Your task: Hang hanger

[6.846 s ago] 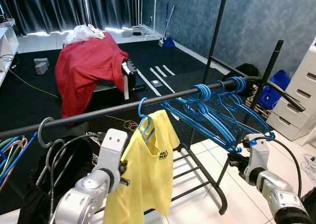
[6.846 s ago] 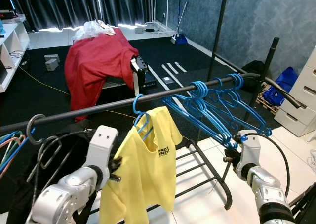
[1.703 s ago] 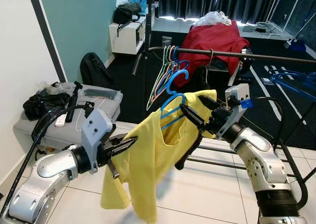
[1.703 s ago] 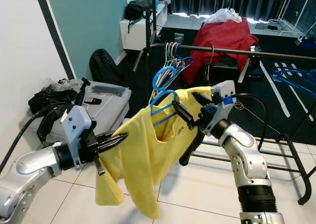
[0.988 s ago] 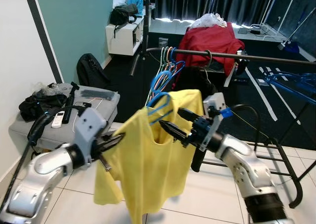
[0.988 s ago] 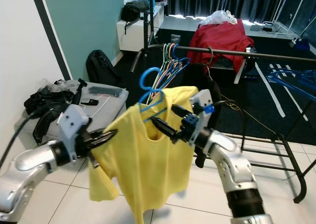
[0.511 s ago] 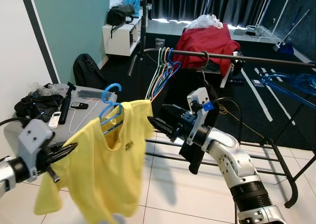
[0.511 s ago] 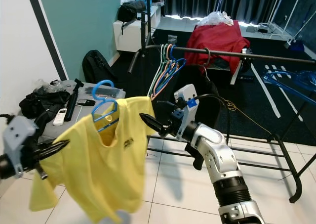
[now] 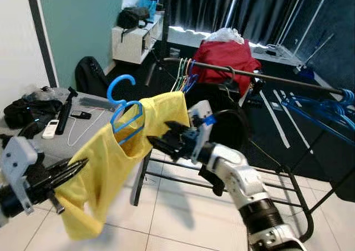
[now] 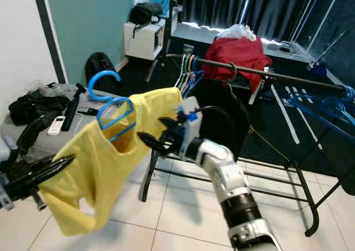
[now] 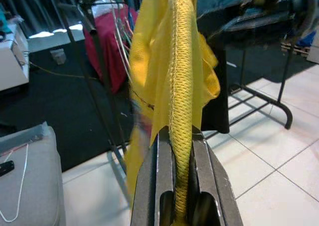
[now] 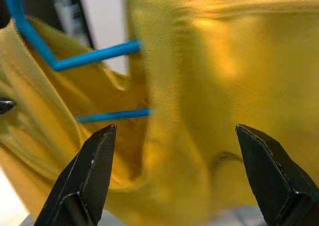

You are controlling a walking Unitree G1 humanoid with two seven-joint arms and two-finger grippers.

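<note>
your left gripper (image 9: 77, 165) has its fingers pinched on a fold of the yellow shirt (image 9: 119, 162), low at the sleeve side, which keeps the garment from swinging. the shirt hangs on the blue hanger (image 9: 125, 115), whose hook stands free in the air, well short of the clothes rail (image 9: 266, 76) beyond. your right gripper (image 9: 158, 141) sits just beside the shirt's other shoulder with fingers spread wide, gripping nothing; it looks placed to steady or take that end. you'll likely need that hook carried up and over the rail beside the hangers (image 9: 183, 76) already there.
</note>
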